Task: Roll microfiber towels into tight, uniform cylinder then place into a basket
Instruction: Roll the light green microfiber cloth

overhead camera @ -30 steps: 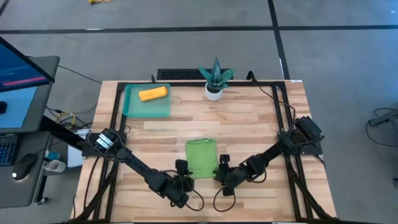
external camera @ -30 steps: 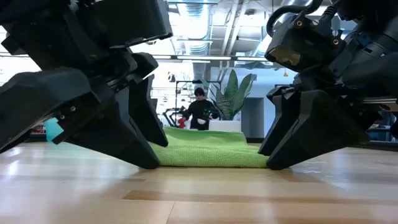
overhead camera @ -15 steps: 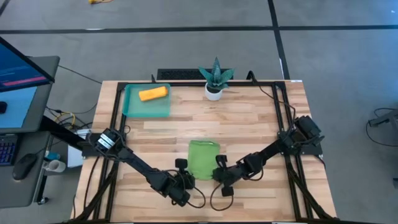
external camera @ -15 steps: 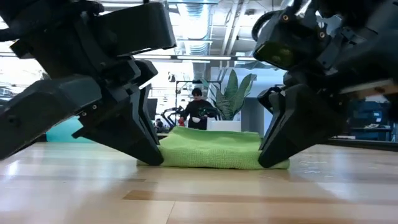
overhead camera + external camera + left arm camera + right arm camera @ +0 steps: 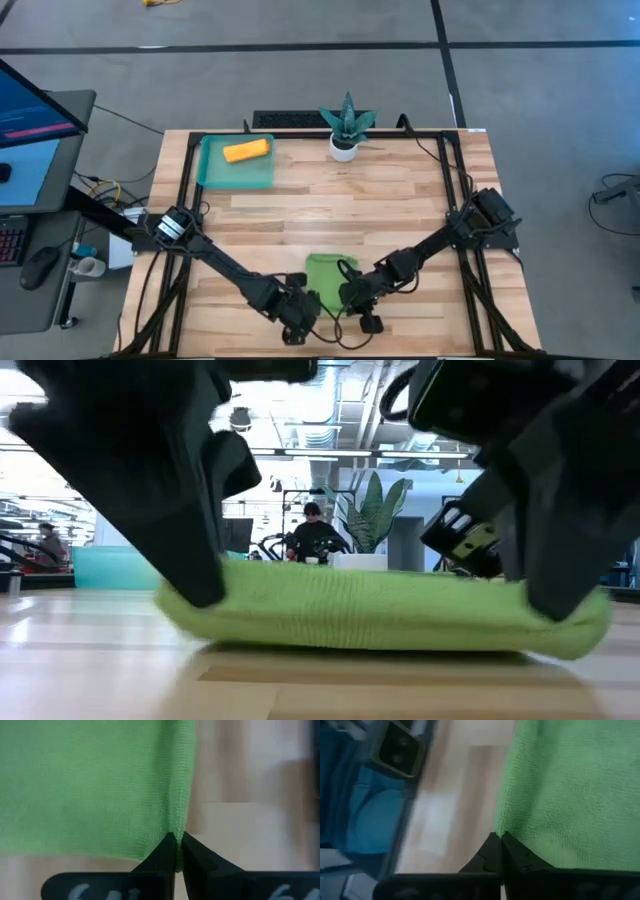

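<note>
Dark fingers of the left gripper (image 5: 176, 851) pinched together on one near corner of the lime green towel (image 5: 325, 275); right gripper (image 5: 499, 851) likewise clamped on the other near corner. Two grippers, two towels. Green one: nubbly microfiber, folded to a thick soft pad, lying at the near edge of the slatted wooden table (image 5: 400, 195). Orange towel (image 5: 246, 151), rolled to a short cylinder, lies inside the single translucent teal basket (image 5: 214, 172) at the far left corner. One white pot with spiky plant (image 5: 345, 128) just beside it.
</note>
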Robot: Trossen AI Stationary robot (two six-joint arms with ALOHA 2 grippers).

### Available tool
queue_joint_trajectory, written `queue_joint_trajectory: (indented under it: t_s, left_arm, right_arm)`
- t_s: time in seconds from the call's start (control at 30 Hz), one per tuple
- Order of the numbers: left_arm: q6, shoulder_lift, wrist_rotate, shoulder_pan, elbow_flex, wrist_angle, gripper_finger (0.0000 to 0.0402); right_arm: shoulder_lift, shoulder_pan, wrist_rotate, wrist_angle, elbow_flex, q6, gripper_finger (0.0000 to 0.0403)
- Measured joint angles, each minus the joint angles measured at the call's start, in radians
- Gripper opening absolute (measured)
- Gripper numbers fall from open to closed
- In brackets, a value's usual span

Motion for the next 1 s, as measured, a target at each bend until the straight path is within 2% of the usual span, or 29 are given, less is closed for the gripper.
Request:
queue_joint_trajectory:
  t_s: [0.07,0.27,0.4,0.7,0.87,1.0]
  left_arm:
    - [-0.046,-0.002,0.041,-0.002,0.005,0.012,0.0008]
    - [-0.211,-0.002,0.062,0.023,-0.011,-0.012,0.0008]
    - [-0.211,-0.002,0.069,0.027,-0.010,-0.023,0.0008]
    - [-0.214,-0.004,0.070,0.020,0.004,-0.049,0.0007]
    - [-0.258,-0.004,0.115,0.036,0.004,-0.048,0.0007]
    - [-0.280,-0.005,0.172,0.046,0.004,-0.041,0.0006]
  right_arm:
    - [-0.001,0.008,-0.014,0.006,0.007,0.005,0.0017]
    - [0.000,-0.038,0.031,-0.044,0.005,0.169,0.0006]
    - [0.000,-0.067,0.026,-0.044,-0.001,0.225,0.0010]
    - [-0.067,-0.056,0.036,-0.047,-0.002,0.230,0.0006]
    - [-0.055,-0.124,-0.126,-0.054,0.001,0.332,0.0011]
    - [-0.050,-0.168,-0.184,-0.069,0.000,0.383,0.0008]
